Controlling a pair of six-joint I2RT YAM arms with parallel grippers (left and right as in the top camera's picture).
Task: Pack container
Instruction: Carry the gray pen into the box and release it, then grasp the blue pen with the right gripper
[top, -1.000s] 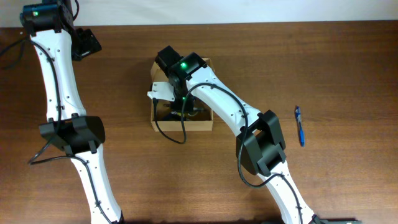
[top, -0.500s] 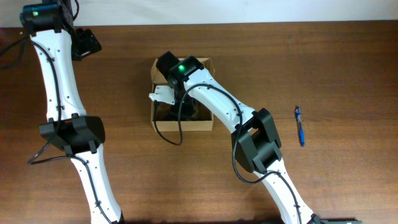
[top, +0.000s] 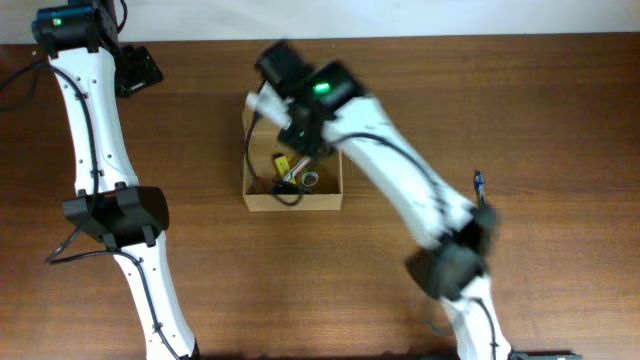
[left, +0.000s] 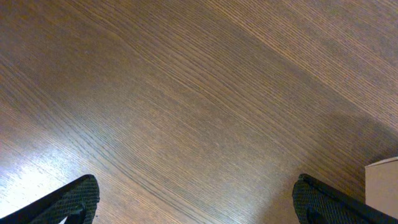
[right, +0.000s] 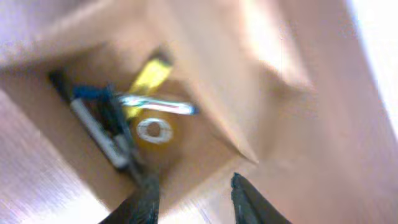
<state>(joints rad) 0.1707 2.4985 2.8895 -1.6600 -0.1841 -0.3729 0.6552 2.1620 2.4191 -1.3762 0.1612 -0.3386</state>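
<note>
Right hand (right: 196, 194) out (container (top: 295, 203) mouth-up)

The brown wooden table (top: 560, 110) shows fine grain running slantwise in the left wrist view, and a white strip (top: 400, 15) borders its far edge in the overhead view. A blue pen (top: 479, 188) lies on the bare wood at the right, well apart from the cardboard box (top: 320, 203). Inside that box, blurred in the right wrist view, lie a yellow marker (right: 148, 79), a tape roll (right: 153, 130) lying flat, a silvery pen (right: 155, 104) crossing between them and a dark pen (right: 99, 127) just beside them.
</note>
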